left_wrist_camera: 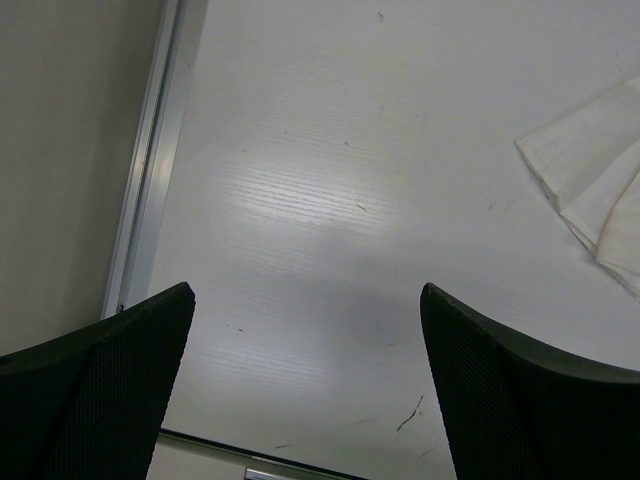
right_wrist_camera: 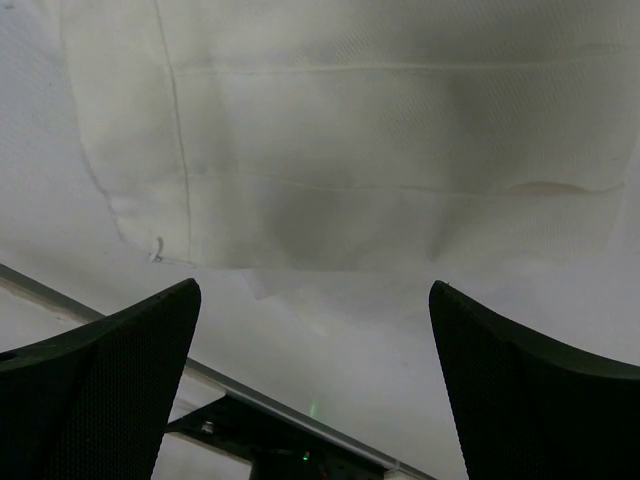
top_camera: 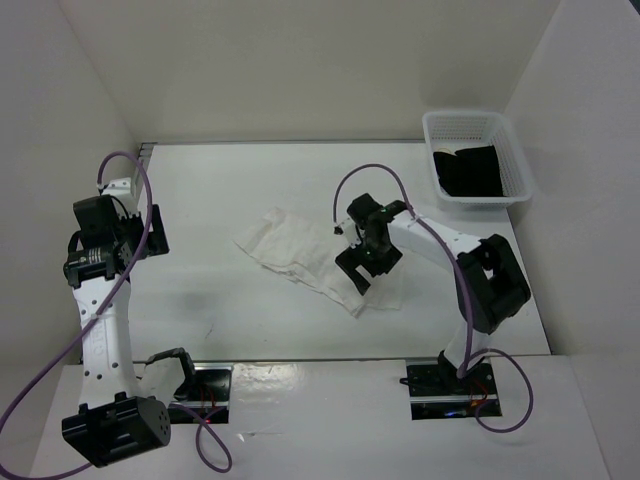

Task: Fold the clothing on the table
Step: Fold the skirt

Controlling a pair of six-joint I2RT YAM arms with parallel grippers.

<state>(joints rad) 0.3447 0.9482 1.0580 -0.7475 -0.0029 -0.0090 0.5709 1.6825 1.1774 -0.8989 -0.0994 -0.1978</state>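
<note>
Clothing [top_camera: 290,245] lies rumpled and partly spread near the middle of the counter [top_camera: 220,310]. The right pincer [right_wrist_camera: 315,288] sits over its right end, fingers spread wide and gripping nothing. The left pincer [left_wrist_camera: 305,292] is likewise released, well apart from the fabric, near the rail [left_wrist_camera: 145,190] at the counter's left edge.

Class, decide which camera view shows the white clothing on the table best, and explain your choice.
The top external view: nearly all of the clothing shows, only a part hidden by the right arm. The left wrist view catches just a corner; the right wrist view, a close patch with seams.
</note>
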